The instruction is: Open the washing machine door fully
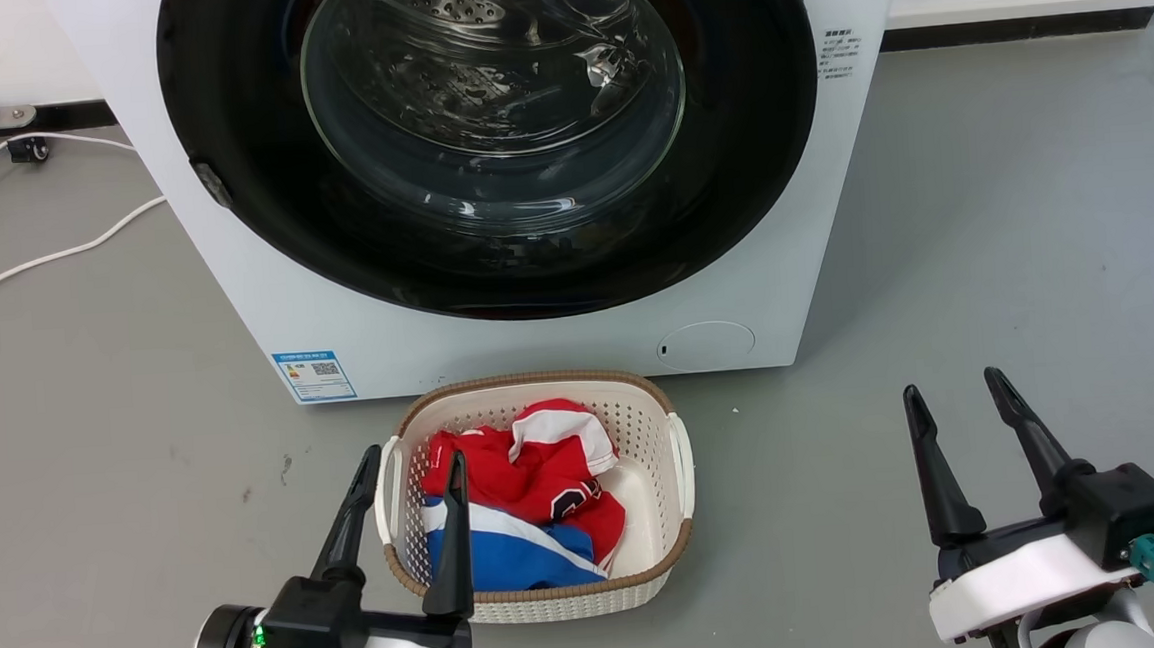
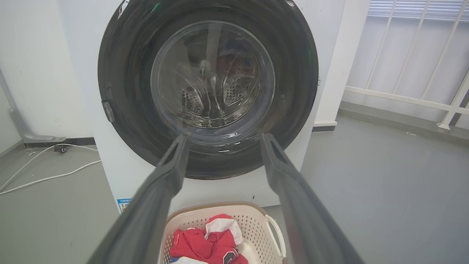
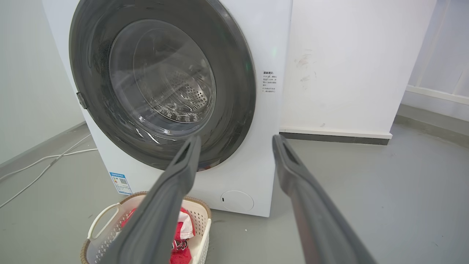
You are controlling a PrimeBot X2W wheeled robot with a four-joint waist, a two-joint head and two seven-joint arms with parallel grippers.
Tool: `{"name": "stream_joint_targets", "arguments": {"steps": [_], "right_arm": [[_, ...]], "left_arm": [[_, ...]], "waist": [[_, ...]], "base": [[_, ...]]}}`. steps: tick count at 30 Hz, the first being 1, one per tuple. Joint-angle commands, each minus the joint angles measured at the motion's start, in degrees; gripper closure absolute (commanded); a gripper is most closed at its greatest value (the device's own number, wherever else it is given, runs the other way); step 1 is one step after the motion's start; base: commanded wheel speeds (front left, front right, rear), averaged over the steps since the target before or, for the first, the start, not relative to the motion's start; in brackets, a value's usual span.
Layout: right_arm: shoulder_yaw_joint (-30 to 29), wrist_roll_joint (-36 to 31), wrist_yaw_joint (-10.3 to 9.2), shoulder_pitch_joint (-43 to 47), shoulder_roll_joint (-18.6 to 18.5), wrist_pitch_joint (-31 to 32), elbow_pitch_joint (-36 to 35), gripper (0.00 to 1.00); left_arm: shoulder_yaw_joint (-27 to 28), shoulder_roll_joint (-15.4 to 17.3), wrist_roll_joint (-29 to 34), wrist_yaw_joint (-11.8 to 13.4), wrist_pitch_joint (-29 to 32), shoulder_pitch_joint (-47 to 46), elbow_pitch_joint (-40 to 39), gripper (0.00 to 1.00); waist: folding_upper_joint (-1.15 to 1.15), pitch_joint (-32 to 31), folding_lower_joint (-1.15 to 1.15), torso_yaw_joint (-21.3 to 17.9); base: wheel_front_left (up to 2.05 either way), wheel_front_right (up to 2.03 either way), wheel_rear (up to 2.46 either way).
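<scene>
While the left gripper [image 1: 416,454] hangs spread and empty by the left rim of the basket [image 1: 633,416] of clothes [image 1: 536,477], the right gripper [image 1: 950,381], also spread and empty, is well right; door [image 1: 491,139] looks closed flush on the washer [image 1: 498,344] just behind.

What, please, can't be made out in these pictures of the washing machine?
- Head view: the top of the washing machine door is cut off by the upper edge.
- Head view: the print on the small label is too small to read.
- Left wrist view: the left claw hides part of the basket.
</scene>
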Motion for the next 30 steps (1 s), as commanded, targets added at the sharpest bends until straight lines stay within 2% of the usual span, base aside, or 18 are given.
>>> {"name": "stream_joint_targets", "arguments": {"steps": [1,8,30], "right_arm": [[0.12,-1.21,-0.02,0.3,-0.01,-0.56,-0.09,0.0],[0.2,-4.07,-0.02,0.42,-0.01,-1.15,-0.11,0.0],[-0.17,-2.25,-0.03,0.72,-0.01,-1.08,0.18,0.0]], "left_arm": [[0.0,-0.02,1.21,-0.22,-0.38,0.46,-0.02,0.0],[0.06,-0.33,3.8,-0.67,-1.09,0.81,0.13,0.0],[0.2,-0.42,2.89,-0.56,-0.98,1.12,0.19,0.0]], "waist": [[0.0,0.09,0.0,-0.02],[0.0,0.09,0.0,-0.02],[0.0,-0.44,0.0,0.46]], "base": [[0.0,0.0,0.0],[0.0,0.0,0.0],[0.0,0.0,0.0]]}}
